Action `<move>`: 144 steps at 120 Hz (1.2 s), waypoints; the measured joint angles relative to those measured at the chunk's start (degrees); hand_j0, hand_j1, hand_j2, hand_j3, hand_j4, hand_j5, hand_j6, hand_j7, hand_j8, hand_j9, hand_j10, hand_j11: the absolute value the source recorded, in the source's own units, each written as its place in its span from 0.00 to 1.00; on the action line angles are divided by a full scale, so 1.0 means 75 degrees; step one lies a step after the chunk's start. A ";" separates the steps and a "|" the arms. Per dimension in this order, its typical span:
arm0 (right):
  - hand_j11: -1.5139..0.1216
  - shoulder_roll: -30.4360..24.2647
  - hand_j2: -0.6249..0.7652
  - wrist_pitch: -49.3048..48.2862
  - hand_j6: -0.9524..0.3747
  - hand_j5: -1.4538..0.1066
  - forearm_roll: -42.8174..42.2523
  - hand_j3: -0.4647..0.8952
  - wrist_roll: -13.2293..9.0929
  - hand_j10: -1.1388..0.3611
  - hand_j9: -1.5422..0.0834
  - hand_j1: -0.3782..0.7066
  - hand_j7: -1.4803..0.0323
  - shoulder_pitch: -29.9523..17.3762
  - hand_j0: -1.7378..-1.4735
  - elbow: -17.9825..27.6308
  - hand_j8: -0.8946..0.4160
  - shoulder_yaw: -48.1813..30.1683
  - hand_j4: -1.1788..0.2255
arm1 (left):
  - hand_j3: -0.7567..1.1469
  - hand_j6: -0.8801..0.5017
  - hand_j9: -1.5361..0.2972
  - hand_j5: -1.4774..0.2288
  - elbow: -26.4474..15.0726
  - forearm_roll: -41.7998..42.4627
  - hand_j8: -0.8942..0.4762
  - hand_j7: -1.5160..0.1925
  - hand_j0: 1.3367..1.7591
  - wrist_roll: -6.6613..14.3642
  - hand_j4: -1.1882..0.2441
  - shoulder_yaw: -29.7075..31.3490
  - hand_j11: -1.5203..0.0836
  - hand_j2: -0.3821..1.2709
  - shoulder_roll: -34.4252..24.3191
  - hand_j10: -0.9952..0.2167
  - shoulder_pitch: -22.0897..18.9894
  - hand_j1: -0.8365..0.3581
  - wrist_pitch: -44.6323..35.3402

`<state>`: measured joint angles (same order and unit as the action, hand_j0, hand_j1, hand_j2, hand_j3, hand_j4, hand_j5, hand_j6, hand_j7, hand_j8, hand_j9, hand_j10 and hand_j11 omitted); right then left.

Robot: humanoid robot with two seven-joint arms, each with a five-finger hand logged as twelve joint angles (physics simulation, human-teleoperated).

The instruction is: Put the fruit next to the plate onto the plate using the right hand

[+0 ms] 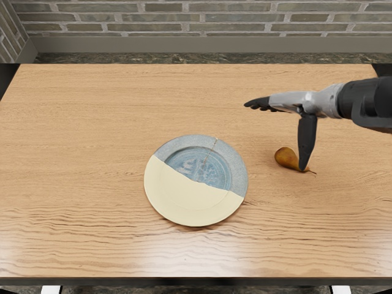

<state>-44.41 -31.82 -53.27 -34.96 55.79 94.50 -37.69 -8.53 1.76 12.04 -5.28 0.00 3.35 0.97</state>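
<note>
A small brown-yellow pear [285, 157] lies on its side on the wooden table, a little to the right of the plate [177, 199], which is round, half blue-grey and half cream. My right hand [288, 122] reaches in from the right edge, above and just right of the pear. Its fingers [258, 103] stretch out flat to the left, and the thumb [305, 144] hangs straight down, its tip close beside the pear's stem end. The hand is open and holds nothing. Nothing lies on the plate.
The table [92, 122] runs wide, its front edge near the bottom of the view. A brick wall [196, 18] and a ledge close off the back.
</note>
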 joint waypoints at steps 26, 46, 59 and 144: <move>0.93 0.0119 0.45 0.1092 0.71 0.93 -0.1293 0.34 -0.0005 0.76 0.95 0.03 0.98 -0.0477 0.30 0.0220 0.68 0.0440 0.84 | 0.40 0.63 0.83 0.85 0.0000 0.0000 0.64 0.88 0.76 0.0000 0.82 0.0000 0.94 0.23 0.0000 0.81 0.0000 0.98 0.0000; 0.93 0.0461 0.45 0.1844 0.71 0.93 -0.1986 0.34 -0.0005 0.76 0.95 0.03 0.98 -0.1000 0.30 0.0237 0.68 0.0490 0.84 | 0.40 0.63 0.83 0.85 0.0000 0.0000 0.64 0.88 0.76 0.0000 0.82 0.0000 0.94 0.23 0.0000 0.81 -0.0001 0.98 0.0000; 0.92 0.0770 0.45 0.2320 0.71 0.93 -0.2608 0.34 -0.0005 0.76 0.95 0.03 0.98 -0.1355 0.30 0.0220 0.68 0.0498 0.84 | 0.40 0.63 0.83 0.85 0.0000 0.0000 0.64 0.88 0.76 0.0000 0.82 0.0000 0.94 0.23 0.0000 0.81 0.0002 0.98 0.0000; 0.78 0.0758 0.42 0.3342 0.57 0.77 -0.3722 0.34 -0.0005 0.63 0.80 0.23 0.82 -0.2475 0.30 0.0043 0.53 0.0503 0.70 | 0.40 0.63 0.83 0.85 0.0000 0.0000 0.64 0.88 0.76 0.0000 0.82 -0.0001 0.94 0.23 0.0000 0.81 0.0009 0.98 0.0000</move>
<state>-38.73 -6.75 -81.19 -35.00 37.23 94.82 -33.92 -8.53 1.76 12.04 -5.28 0.00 3.41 0.97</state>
